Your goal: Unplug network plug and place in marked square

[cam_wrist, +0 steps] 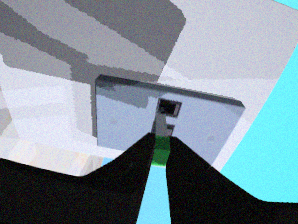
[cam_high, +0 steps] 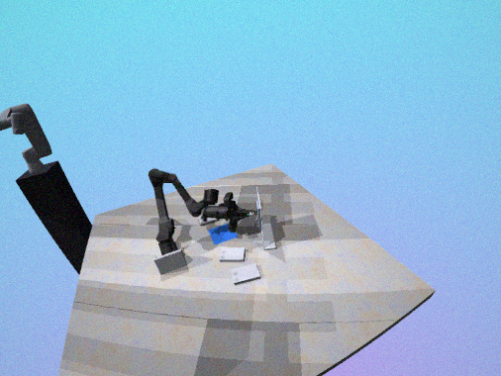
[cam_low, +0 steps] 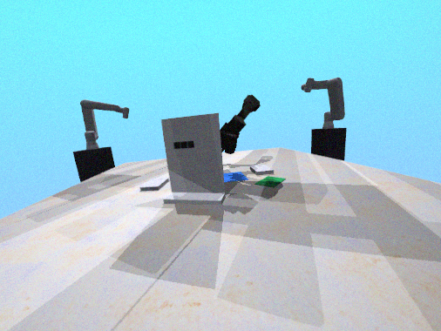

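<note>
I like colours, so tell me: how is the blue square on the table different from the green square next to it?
The blue square lies nearer the upright panel; the green square lies farther out to the side. In the top view the blue square shows partly beneath the gripper, while the green square cannot be made out there. Both are flat patches lying on the table.

The arm (cam_high: 168, 203) rises from its base on the near-left side of the tabletop (cam_high: 322, 277), bends sharply at a high elbow, then slopes down and to the right through the forearm to a level wrist. The claw (cam_high: 246, 214) points right, held above the tabletop. Its two dark fingers converge to a narrow gap and are clamped on the green plug (cam_wrist: 160, 149) at their tips.
</note>
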`<state>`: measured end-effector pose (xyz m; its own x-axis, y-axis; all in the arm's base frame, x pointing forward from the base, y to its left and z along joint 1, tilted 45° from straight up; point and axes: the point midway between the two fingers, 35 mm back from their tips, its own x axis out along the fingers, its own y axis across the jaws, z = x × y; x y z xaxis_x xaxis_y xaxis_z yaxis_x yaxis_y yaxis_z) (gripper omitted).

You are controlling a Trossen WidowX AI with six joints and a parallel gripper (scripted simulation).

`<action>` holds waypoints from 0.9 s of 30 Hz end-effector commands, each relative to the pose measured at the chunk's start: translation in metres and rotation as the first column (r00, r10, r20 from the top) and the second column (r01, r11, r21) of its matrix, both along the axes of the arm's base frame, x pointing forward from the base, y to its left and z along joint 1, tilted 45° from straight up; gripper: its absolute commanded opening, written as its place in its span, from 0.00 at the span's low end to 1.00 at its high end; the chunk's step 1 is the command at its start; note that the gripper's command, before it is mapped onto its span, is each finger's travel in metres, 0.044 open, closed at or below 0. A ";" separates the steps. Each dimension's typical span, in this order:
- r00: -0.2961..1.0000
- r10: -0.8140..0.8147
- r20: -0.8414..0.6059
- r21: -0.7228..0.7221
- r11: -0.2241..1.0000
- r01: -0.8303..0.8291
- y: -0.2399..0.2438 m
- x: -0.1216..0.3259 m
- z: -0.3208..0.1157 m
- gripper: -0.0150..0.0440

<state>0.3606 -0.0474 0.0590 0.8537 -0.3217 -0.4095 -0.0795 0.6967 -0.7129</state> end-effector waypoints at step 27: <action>1.000 -0.006 0.004 0.002 1.000 0.006 0.001 -0.016 0.005 0.25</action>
<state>0.3474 -0.0457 0.0619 0.8534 -0.3216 -0.4103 -0.0801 0.6968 -0.7128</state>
